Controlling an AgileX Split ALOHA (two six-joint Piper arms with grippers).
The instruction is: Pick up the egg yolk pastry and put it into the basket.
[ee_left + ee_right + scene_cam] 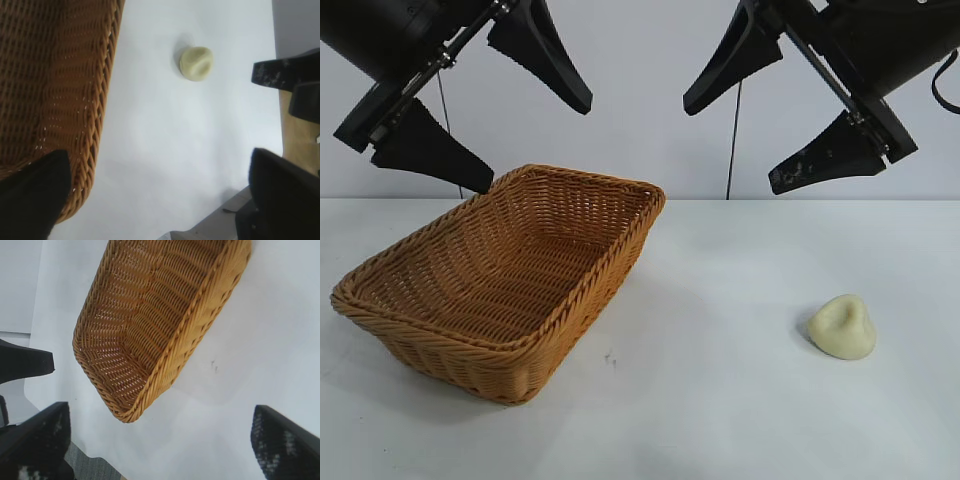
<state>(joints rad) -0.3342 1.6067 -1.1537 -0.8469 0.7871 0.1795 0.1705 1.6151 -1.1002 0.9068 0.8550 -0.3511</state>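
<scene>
Lab test setup — plain white surface (720, 400), bare grey-white wall (640, 120) behind, two black robot arms overhead.

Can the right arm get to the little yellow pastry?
Probably yes. The right gripper hangs open above the table, and the egg yolk pastry sits alone below it, well apart from the basket.

The basket (510, 270) is orange-brown wicker in a tight woven pattern with a braided rim. The egg yolk pastry (843, 327) is plain pale cream-yellow. The counter (720, 400) is white. Both tools are black, the left tool (510, 110) and the right tool (755, 125).
</scene>
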